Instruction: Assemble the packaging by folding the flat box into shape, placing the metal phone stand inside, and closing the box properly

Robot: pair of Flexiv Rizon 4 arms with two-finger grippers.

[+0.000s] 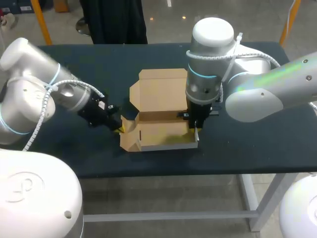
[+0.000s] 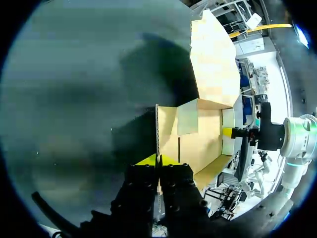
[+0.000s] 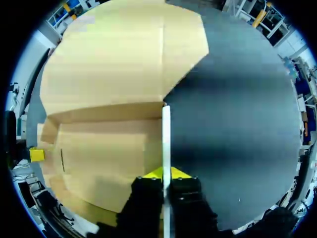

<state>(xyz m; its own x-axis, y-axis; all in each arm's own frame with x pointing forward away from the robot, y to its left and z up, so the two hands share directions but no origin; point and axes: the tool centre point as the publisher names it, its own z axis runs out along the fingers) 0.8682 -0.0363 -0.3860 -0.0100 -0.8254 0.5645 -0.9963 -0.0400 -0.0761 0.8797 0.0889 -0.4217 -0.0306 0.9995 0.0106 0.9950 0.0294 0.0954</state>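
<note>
The left gripper (image 2: 158, 161) is clamped on the thin end flap (image 2: 157, 129) of the box (image 1: 161, 134), which stands edge-on between its fingertips. The right gripper (image 3: 166, 173) is clamped the same way on the opposite end wall (image 3: 166, 139), and the open lid (image 1: 161, 91) lies flat beyond both finger pairs. Bring both walls square together with firm, even pinches so the card does not buckle or the tray skid on the table (image 1: 247, 144); the phone stand is not visible in any view
</note>
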